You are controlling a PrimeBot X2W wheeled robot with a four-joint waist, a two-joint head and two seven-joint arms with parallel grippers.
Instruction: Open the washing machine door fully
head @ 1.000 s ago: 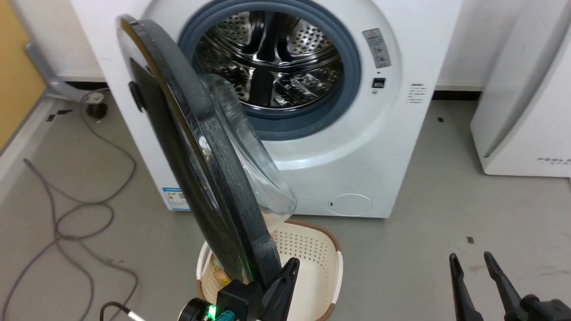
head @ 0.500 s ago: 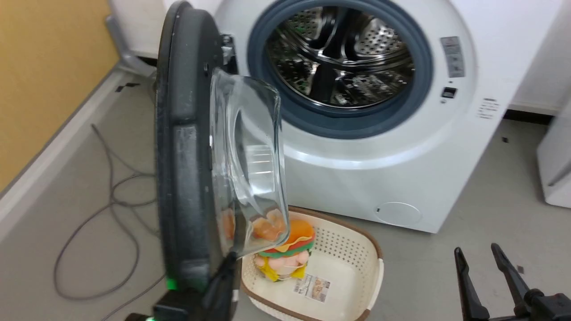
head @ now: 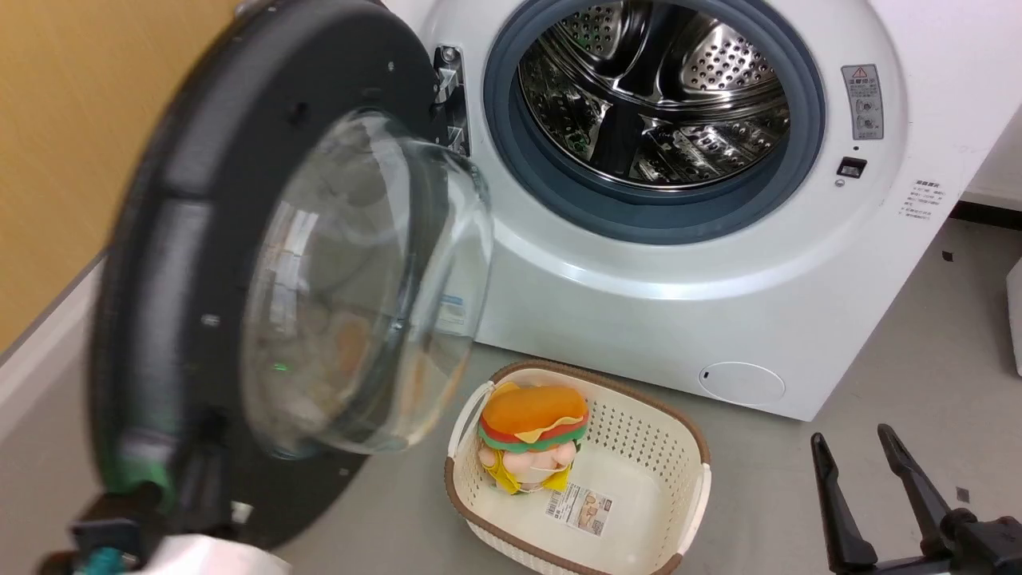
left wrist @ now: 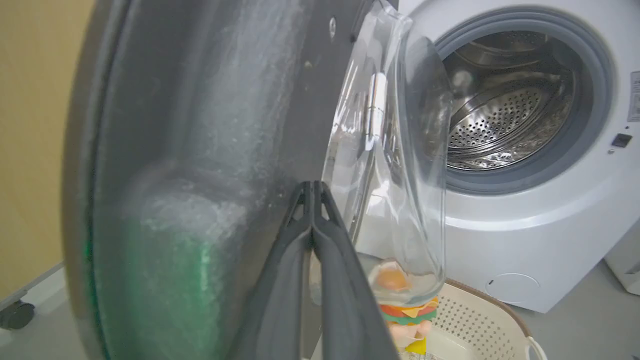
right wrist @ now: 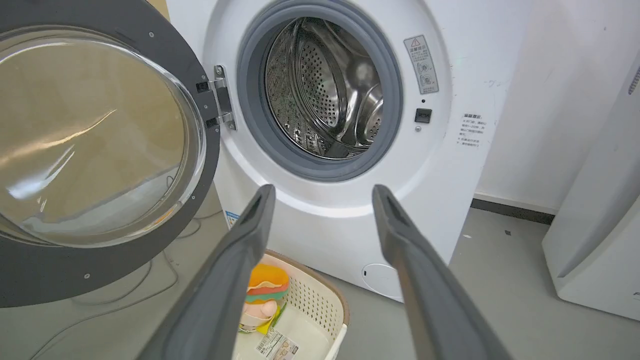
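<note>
Swinging outward over the last second, the washing machine door has gone from standing edge-on before the drum to showing its whole inner face, well clear of the opening of the washing machine. The head camera has turned too, yet the hinge angle has plainly widened, so the door looks close to fully open. It is a glossy black ring round a bulging clear glass bowl, hinged at the machine's left side. The left gripper lays its pressed-together fingers against the door's inner ring, while the right gripper hangs spread and empty before the machine's right.
</note>
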